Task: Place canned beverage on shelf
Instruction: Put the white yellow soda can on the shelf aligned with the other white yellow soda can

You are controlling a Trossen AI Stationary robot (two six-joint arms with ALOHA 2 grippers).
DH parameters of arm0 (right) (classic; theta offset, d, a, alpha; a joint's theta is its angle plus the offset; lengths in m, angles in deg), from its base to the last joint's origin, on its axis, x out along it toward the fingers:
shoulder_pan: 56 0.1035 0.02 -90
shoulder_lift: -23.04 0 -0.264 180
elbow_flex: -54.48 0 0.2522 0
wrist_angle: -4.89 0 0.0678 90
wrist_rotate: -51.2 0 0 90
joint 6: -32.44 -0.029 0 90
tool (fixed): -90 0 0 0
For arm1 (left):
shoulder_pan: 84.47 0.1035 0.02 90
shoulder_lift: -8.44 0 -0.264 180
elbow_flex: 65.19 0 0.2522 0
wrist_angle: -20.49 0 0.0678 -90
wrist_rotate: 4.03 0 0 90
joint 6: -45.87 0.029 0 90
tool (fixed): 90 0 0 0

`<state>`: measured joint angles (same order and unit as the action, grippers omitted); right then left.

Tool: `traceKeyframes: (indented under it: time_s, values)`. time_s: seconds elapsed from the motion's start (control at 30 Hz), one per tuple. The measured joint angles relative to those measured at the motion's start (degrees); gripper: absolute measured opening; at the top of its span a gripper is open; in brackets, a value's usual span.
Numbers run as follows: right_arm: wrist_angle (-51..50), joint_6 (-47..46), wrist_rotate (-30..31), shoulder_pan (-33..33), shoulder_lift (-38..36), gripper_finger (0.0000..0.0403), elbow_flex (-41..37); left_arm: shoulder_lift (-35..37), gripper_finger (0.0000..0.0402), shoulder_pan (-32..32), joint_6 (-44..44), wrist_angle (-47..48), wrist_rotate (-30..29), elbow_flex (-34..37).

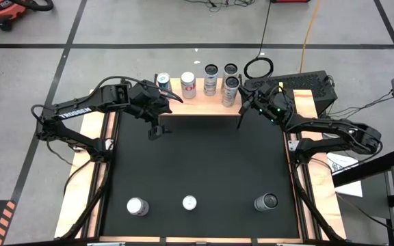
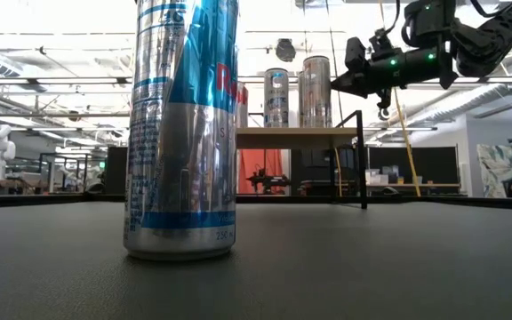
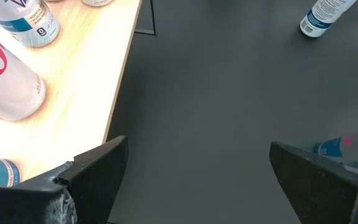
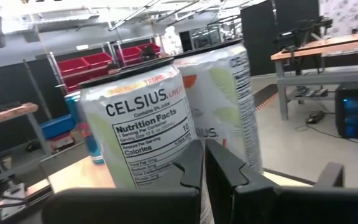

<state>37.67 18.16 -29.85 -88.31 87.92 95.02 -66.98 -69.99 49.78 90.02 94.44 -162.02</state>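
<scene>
A black counter [image 1: 204, 171] carries a pale wood shelf [image 1: 197, 101] along its far edge, five cans [image 1: 211, 80] already standing on top. Three more cans [image 1: 189, 203] wait in a row near the front edge. The left tool [image 1: 157, 123] hangs spread to its full width over the shelf's front left edge, gripping nothing. The right tool [image 1: 250, 104] hovers at the shelf's right end, fingers pressed together and empty, just beside the nearest can [image 4: 145, 121]. The likely hazard: either arm, swinging off toward the front row, could clip a standing can and topple it from the shelf, since both tools sit so near the cluster.
</scene>
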Motion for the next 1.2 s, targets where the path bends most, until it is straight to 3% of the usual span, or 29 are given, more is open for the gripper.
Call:
traceKeyframes:
  time_s: [0.47, 0.67, 0.83, 0.97, 1.2]
  values:
    - [-0.5, 0.2, 0.0, 1.9, -1.6, 0.0000, 0.0, 0.0, 0.0393, 0.0, 0.0, 0.0, 0.0, 0.0]
    - [-10.1, 1.9, 6.3, 4.0, -7.0, 0.0000, 0.1, 0.0, 0.0393, 0.0, 0.0, 0.3, 0.0, 0.0]
    - [-13.4, 2.1, 7.5, 5.8, -10.5, 0.0000, 0.1, 0.0, 0.0393, 0.0, 0.0, 0.2, 0.0, 0.0]
    - [-13.3, 1.4, 4.4, 8.8, -11.4, 0.0000, 0.1, 0.0, 0.0393, 0.0, -0.1, 0.2, 0.0, 0.0]
    - [-10.9, 1.4, 5.8, 15.0, -8.2, 0.0000, 0.1, 0.0, 0.0393, 0.0, -0.1, -0.2, 0.0, 0.0]
